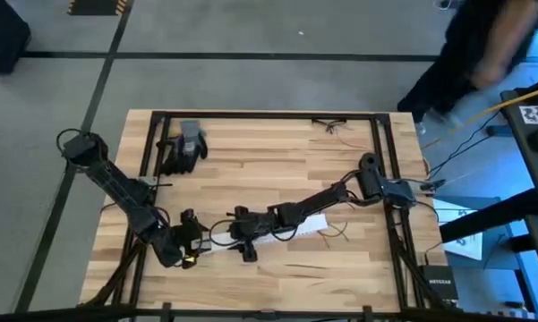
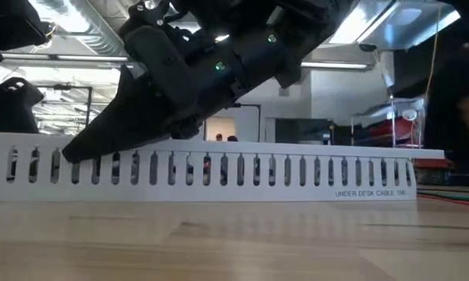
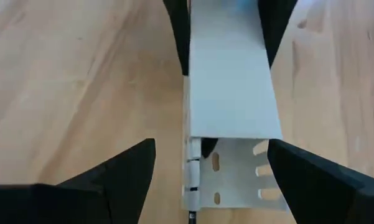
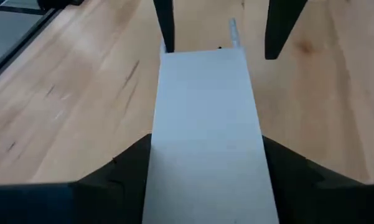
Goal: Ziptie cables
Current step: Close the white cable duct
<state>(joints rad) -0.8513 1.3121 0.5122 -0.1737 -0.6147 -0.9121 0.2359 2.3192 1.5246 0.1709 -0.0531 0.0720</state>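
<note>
Several thin cables [image 1: 331, 123] lie tangled at the table's [image 1: 277, 170] upper right edge in the high view, well apart from both grippers. Ziptie: cannot make it out anywhere.

A white slotted strip [image 1: 297, 224] lies at lower centre, its left end hidden under the arms.

Right gripper [image 4: 205, 140] sits over the strip, fingers [image 4: 112, 180] pressed against both its sides, holding it.

Left gripper [image 3: 211, 144] faces it from the strip's other end, fingers [image 3: 115, 180] against both the sides, holding the strip.

Low view: an arm blocks the upper strip.

Dark gloves [image 1: 184, 148] lie upper left. A person [image 1: 474, 45] is cut off at top right.
</note>
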